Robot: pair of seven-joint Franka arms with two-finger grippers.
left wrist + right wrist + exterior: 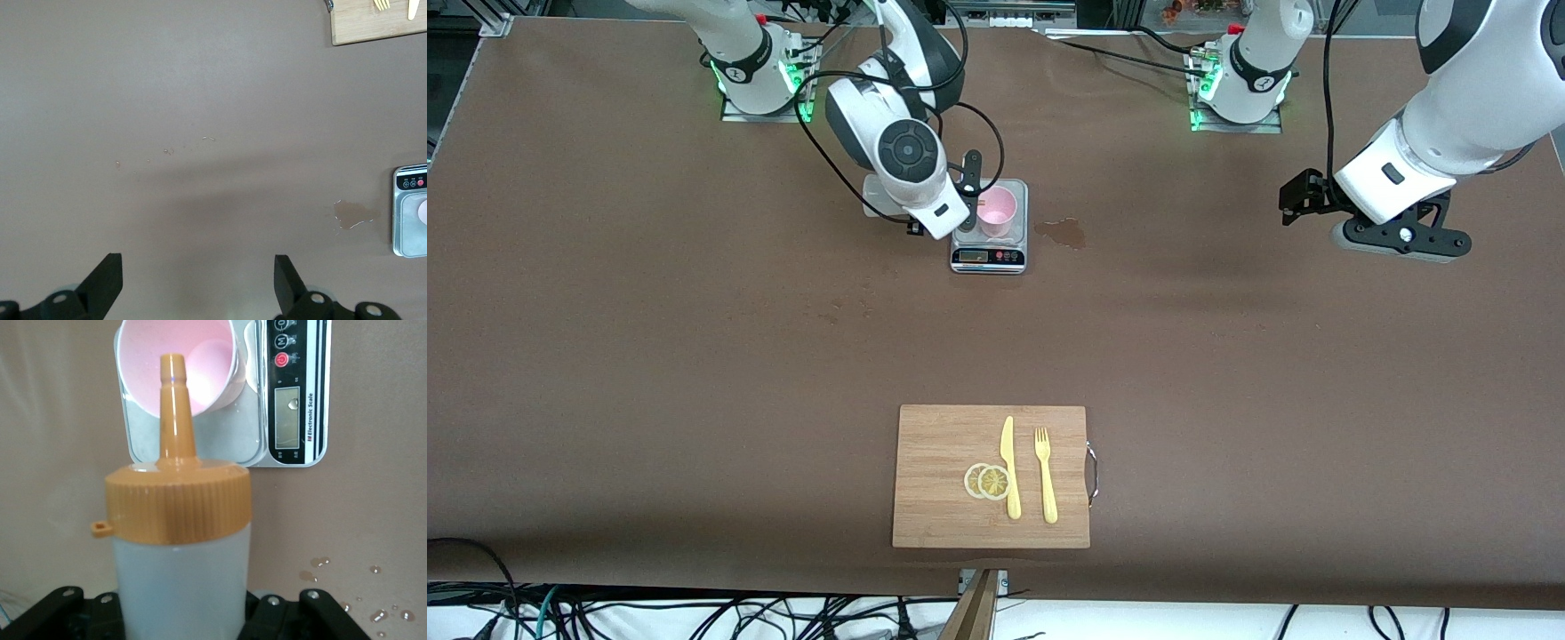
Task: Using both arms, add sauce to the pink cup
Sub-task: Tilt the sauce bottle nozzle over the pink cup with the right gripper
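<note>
The right gripper (967,206) hung over the kitchen scale (990,256), its fingers pinching the sauce bottle (179,587) around the body. The bottle was tipped so that its orange nozzle (175,407) pointed toward the mouth of the pink cup (997,212), which stood upright on the scale's platform. The left gripper (199,283) waited over bare counter (1227,356) toward the left arm's end, well apart from the scale, its fingers (103,280) spread wide with nothing between them. A wet stain (1064,232) lay on the counter just beside the scale. Nearer the front camera, a wooden cutting board (938,498) carried a yellow knife (1009,468), a yellow fork (1045,476) and two lemon slices (987,481).
</note>
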